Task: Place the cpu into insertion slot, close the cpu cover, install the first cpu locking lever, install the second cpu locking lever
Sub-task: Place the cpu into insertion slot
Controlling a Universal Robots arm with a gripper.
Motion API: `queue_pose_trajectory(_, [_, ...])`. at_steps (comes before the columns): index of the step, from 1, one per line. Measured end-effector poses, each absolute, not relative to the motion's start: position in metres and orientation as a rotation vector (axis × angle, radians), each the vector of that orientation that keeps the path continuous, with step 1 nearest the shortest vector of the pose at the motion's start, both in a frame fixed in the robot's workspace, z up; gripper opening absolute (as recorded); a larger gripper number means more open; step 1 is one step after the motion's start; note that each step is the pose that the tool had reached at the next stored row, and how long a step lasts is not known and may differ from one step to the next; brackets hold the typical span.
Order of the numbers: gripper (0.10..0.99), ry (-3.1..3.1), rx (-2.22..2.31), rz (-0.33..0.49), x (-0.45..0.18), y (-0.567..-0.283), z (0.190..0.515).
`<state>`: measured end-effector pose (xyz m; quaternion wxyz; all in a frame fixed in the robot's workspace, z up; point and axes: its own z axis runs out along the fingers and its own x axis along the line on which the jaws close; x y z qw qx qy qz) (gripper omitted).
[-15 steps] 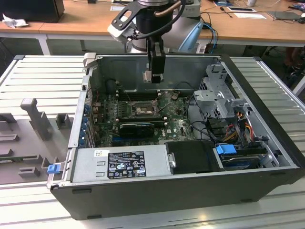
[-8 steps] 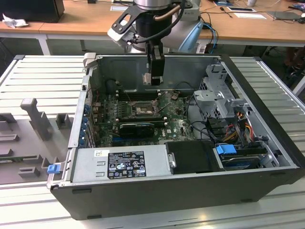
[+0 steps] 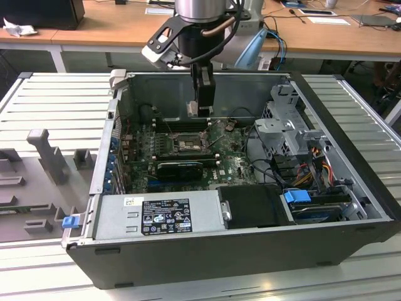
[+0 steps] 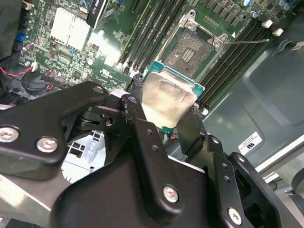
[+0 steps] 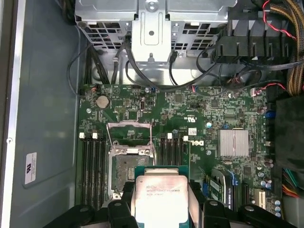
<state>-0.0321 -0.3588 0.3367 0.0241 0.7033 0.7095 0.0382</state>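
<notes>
My gripper (image 3: 201,111) hangs inside the open computer case, shut on the cpu (image 4: 167,100), a small square chip with a silvery top on a green edge. The fingers (image 4: 136,93) pinch it on two opposite sides. In the first wrist view the cpu (image 5: 160,195) is held above the green motherboard, just beside the insertion slot (image 5: 124,172), whose dark pin field lies bare. The cpu cover (image 5: 129,125) stands swung open past the socket's far end. In the exterior view the insertion slot (image 3: 188,146) lies below and slightly toward the exterior view's left of the gripper.
Long black RAM slots (image 5: 92,171) flank the socket. A black graphics card (image 3: 179,168) lies in front of it, and a power supply (image 3: 156,216) fills the case's near side. A metal drive cage (image 3: 291,125) with cables stands on the exterior view's right. A silver heatsink (image 5: 233,142) is on the board.
</notes>
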Motion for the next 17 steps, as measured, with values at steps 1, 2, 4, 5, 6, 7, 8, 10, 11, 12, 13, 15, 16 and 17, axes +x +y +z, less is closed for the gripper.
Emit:
queue_pose_trajectory(1, [0.529, 2.196, 2.176, 0.118, -0.032, -0.359, 0.335])
queue_pose_trajectory(2, [0.529, 2.195, 2.176, 0.118, -0.032, -0.359, 0.333])
queue_pose_trajectory(4, [0.529, 2.196, 2.176, 0.118, -0.033, -0.358, 0.327])
queue_pose_trajectory(5, [0.529, 2.196, 2.176, 0.118, -0.033, -0.357, 0.324])
queue_pose_trajectory(6, [0.529, 2.196, 2.176, 0.118, -0.034, -0.356, 0.321])
queue_pose_trajectory(7, [0.529, 2.196, 2.176, 0.118, -0.034, -0.355, 0.32])
queue_pose_trajectory(8, [0.529, 2.196, 2.176, 0.118, -0.034, -0.354, 0.319])
queue_pose_trajectory(10, [0.529, 2.196, 2.176, 0.118, -0.034, -0.351, 0.315])
queue_pose_trajectory(11, [0.529, 2.196, 2.176, 0.118, -0.035, -0.35, 0.312])
queue_pose_trajectory(12, [0.529, 2.196, 2.176, 0.118, -0.035, -0.35, 0.311])
queue_pose_trajectory(13, [0.529, 2.196, 2.176, 0.118, -0.035, -0.35, 0.31])
queue_pose_trajectory(15, [0.529, 2.196, 2.176, 0.118, -0.035, -0.35, 0.309])
queue_pose_trajectory(16, [0.529, 2.196, 2.176, 0.118, -0.035, -0.349, 0.308])
queue_pose_trajectory(17, [0.529, 2.196, 2.176, 0.119, -0.035, -0.349, 0.307])
